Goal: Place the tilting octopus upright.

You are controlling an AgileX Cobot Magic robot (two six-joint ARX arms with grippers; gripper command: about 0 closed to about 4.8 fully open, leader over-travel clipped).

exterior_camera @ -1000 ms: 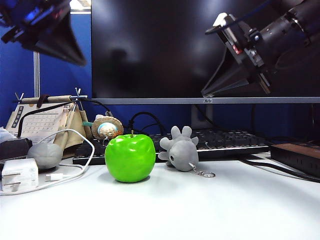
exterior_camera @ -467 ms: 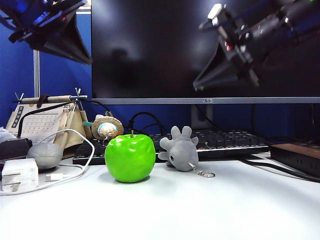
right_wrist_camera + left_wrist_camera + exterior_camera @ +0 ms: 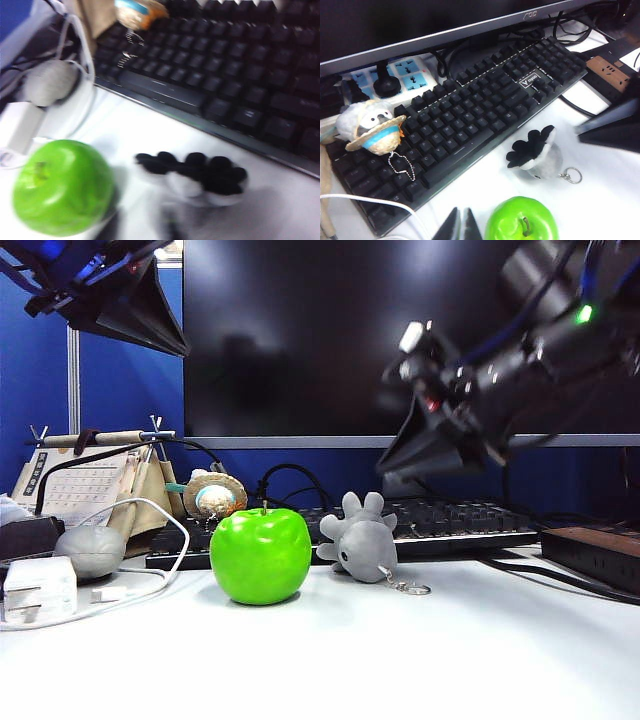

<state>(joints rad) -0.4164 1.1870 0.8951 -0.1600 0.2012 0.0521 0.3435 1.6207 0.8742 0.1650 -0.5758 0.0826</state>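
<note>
The octopus (image 3: pixel 359 543) lies tipped over on the white table (image 3: pixel 400 660), with its tentacles pointing up and back and its face turned down toward the front. It is just at the 3 o'clock side of the green apple (image 3: pixel 260 555), close to it, and the black keyboard (image 3: pixel 450 525) runs directly behind both. Its metal keyring (image 3: pixel 408 587) rests on the table at the octopus's 4 o'clock. In the left wrist view the dark undersides of the tentacles (image 3: pixel 529 146) face the camera.

The left gripper (image 3: pixel 460 226) hangs high at the 10 o'clock corner of the exterior view, well apart from the octopus. Its two fingers are pressed together, with nothing between them, and their tips show above the table near the apple (image 3: pixel 521 225).

The right gripper (image 3: pixel 425 450) is in the air at about 1 o'clock from the octopus, above the keyboard, not touching anything. Its fingers stand a little apart, though the right wrist view is blurred and does not show them clearly. In that view the octopus (image 3: pixel 197 180) is near the apple (image 3: pixel 62 187).
</note>
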